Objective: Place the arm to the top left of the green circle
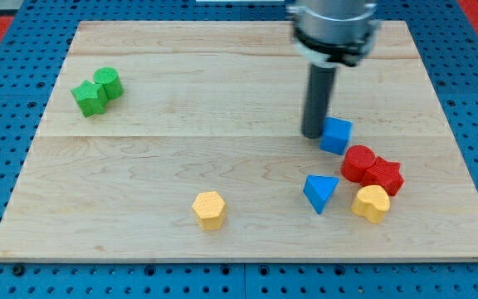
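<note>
The green circle stands near the board's left edge, touching a green star just below and left of it. My tip rests on the board far to the view's right of the green circle, right beside the left side of a blue cube. The dark rod rises from the tip to the arm's grey body at the view's top.
A red cylinder and a red star sit below and right of the blue cube. A yellow heart and a blue triangle lie below them. A yellow hexagon sits near the bottom edge of the wooden board.
</note>
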Robot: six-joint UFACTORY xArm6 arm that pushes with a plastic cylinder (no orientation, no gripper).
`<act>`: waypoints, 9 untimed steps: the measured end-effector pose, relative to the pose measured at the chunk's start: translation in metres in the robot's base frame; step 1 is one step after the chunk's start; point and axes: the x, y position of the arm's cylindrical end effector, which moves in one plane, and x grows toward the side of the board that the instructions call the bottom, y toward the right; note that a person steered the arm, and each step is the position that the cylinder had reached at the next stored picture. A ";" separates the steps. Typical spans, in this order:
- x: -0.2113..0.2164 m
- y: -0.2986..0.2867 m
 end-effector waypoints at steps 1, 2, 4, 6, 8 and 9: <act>-0.005 0.002; -0.009 0.029; 0.001 0.031; -0.041 -0.157; -0.132 -0.303; -0.141 -0.355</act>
